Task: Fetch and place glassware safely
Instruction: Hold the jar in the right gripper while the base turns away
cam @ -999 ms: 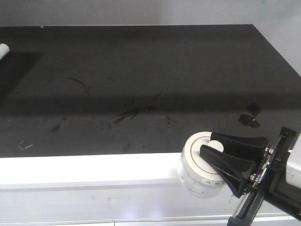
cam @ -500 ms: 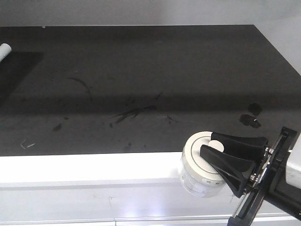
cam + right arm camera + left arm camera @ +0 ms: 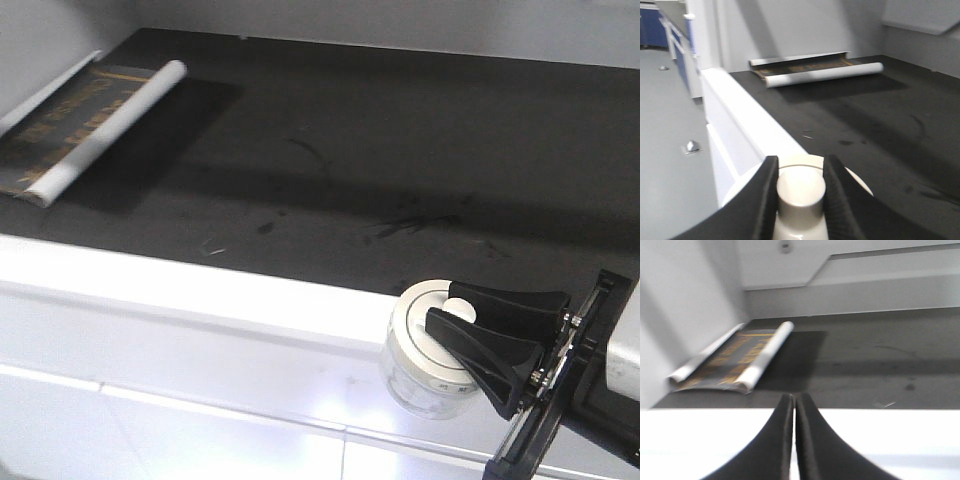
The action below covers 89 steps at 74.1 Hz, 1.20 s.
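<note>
One upright jar, knob up, pinched by right gripper; only left-wrist view shows left gripper, pressed together.

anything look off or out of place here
The jar is held by its lid knob alone in the right end effector, at the counter edge. A half-unrolled sheet lies in the far corner.

One glass jar is counted at 5 o'clock in the front view, with one cream lid and one knob on it. Two grippers are counted: one right gripper at 5 o'clock, and one left gripper seen only in its own wrist view. One partly unrolled sheet is counted at 10 o'clock on one black countertop.
</note>
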{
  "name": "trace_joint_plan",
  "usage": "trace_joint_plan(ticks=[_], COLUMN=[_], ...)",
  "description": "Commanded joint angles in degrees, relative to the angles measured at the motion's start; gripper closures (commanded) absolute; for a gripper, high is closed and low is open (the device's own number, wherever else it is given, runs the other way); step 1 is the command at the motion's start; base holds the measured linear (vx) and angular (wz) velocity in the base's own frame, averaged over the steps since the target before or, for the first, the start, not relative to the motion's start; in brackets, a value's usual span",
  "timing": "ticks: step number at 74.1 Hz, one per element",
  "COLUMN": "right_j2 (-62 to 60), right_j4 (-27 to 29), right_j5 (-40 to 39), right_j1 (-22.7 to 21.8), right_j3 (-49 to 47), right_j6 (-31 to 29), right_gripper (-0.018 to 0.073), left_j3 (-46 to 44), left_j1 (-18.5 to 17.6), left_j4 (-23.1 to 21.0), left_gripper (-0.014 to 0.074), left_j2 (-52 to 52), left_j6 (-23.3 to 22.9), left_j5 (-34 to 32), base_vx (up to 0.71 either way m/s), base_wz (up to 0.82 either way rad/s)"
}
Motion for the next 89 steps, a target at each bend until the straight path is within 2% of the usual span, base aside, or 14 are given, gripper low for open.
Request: trace_joint_plan(ticks=[1, 35, 89], right_j2=[-0.5, -0.5, -0.5], right_j4=[2.0, 2.0, 2.0], right_j5=[-2.6, -2.6, -2.6], right_j1=[-0.1, -0.1, -0.1], right_j3=[-1.8, -1.8, -1.8], right_j6=[-0.5, -0.5, -0.5], right_gripper=[0.056, 0.056, 0.056], left_j3=[-1.5, -1.5, -1.5], left_j1=[-0.3, -0.3, -0.3], left_j4=[-0.4, -0.4, -0.4], left_gripper=[0.0603, 0.0603, 0.0603], left_j2=[0.7, 0.7, 0.7], left_j6=[-0.1, -0.1, -0.1], left_j5=[-4.4, -4.4, -4.4], base_vx=[-0.12, -0.11, -0.02], base_wz=[0.48, 0.52, 0.73])
